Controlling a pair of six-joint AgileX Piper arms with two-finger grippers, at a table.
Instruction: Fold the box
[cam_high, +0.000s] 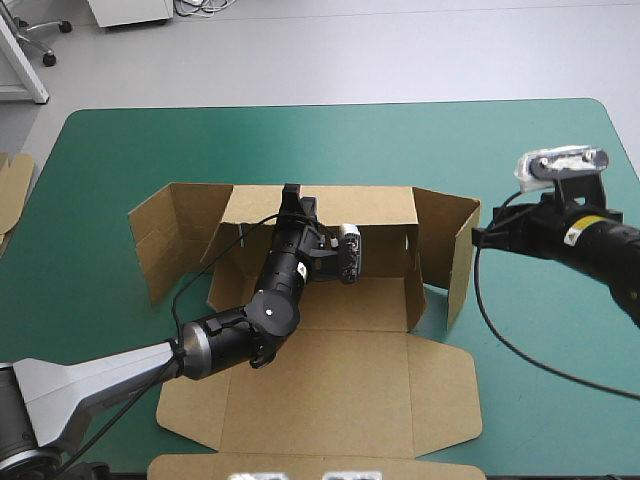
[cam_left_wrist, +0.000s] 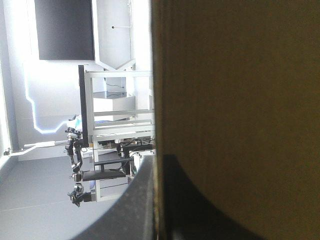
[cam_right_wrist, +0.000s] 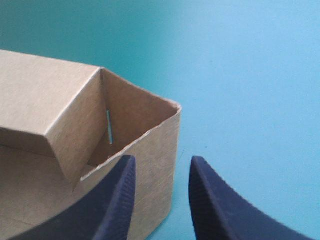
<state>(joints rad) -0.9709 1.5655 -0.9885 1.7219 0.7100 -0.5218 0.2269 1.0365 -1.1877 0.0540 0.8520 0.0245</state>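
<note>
High view: box (cam_high: 330, 395) half up, mid-frame.
Left gripper (cam_high: 292, 192) pinches its back wall (cam_high: 375, 212); right gripper (cam_right_wrist: 162, 158) gapes by the right wall (cam_high: 461, 262).

Left arm (cam_high: 110, 370) comes in from the near left, elbow bent, forearm angled toward the table's far side. Left gripper (cam_high: 291, 192) fingers (cam_left_wrist: 127, 215) nearly closed, pinching the box (cam_left_wrist: 235, 100) wall. Right arm (cam_high: 600, 245) reaches in from the right, tilted downward. Right gripper (cam_right_wrist: 161, 165) fingers parted.
</note>
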